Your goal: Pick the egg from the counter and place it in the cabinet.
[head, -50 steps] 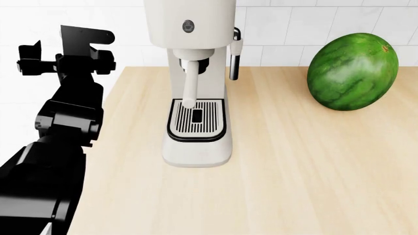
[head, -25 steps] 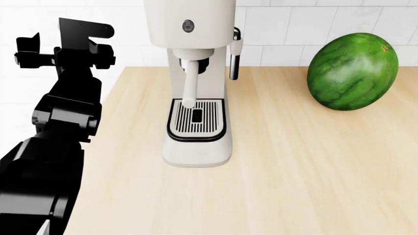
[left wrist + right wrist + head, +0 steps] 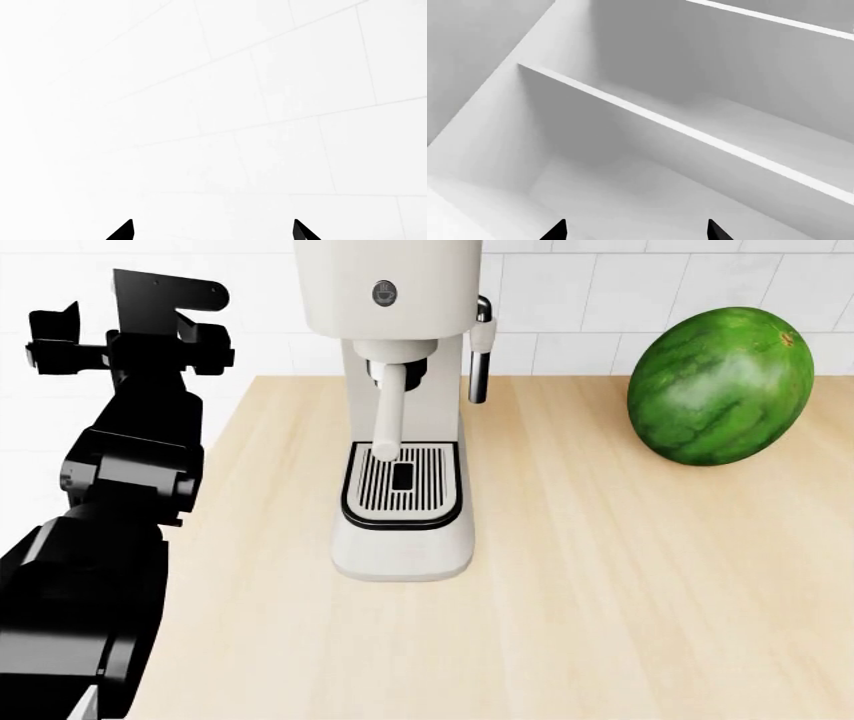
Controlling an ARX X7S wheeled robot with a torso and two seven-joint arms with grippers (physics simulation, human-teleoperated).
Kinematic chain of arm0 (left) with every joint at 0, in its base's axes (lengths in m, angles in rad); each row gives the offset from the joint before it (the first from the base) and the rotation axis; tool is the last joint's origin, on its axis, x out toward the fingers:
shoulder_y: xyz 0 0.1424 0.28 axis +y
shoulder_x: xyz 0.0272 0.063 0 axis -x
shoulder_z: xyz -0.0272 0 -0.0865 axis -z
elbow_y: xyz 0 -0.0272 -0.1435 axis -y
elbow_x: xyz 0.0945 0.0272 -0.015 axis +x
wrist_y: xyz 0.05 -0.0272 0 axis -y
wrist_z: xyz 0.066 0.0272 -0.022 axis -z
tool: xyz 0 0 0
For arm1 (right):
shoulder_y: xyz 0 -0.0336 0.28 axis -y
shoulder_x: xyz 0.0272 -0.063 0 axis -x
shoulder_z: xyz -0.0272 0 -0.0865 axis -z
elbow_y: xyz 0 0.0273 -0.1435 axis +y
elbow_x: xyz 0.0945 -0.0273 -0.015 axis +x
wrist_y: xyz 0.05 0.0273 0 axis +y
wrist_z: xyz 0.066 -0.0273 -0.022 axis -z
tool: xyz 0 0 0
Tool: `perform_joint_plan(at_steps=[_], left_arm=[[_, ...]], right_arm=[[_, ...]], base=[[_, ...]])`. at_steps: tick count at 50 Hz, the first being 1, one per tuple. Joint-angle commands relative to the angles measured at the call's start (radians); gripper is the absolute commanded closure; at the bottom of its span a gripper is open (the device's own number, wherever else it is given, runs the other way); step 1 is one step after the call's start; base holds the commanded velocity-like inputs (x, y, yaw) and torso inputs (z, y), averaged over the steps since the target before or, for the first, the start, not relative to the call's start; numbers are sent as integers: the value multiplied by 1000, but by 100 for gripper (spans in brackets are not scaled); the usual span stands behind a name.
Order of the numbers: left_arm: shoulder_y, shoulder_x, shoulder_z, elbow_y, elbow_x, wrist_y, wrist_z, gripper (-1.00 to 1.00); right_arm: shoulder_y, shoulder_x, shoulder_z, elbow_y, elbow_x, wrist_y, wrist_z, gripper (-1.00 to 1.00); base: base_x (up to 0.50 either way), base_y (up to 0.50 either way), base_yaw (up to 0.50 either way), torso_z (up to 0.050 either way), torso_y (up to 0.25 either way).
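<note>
Pale light-wood counter (image 3: 601,620), cream espresso machine (image 3: 400,410) centre, striped green watermelon (image 3: 721,385) far right, black left gripper (image 3: 212,231) spread at white tiles, right gripper (image 3: 637,231) spread facing white cabinet shelves (image 3: 694,132).

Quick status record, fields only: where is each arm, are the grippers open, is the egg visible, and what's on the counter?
egg: not visible in any view
left gripper: open, empty, facing white tiled wall
right gripper: open, empty, facing white cabinet shelves
left arm: raised beside the counter's left edge
counter: coffee machine, watermelon
</note>
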Motion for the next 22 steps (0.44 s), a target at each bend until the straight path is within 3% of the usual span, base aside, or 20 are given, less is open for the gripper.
perform_joint_plan(at_steps=[1, 8, 22], left_arm=[[1, 0, 1, 0, 5, 5, 7, -100], [3, 4, 8, 0, 6, 8, 8, -100], [11, 6, 20, 0, 6, 9, 6, -100]], right_arm=[[78, -87, 45, -179, -290, 171, -325, -100], [122, -151, 88, -134, -298, 171, -325, -100], [123, -153, 97, -128, -291, 171, -325, -100]], base=[[0, 0, 0, 0, 0], [0, 0, 0, 0, 0], [0, 0, 0, 0, 0]])
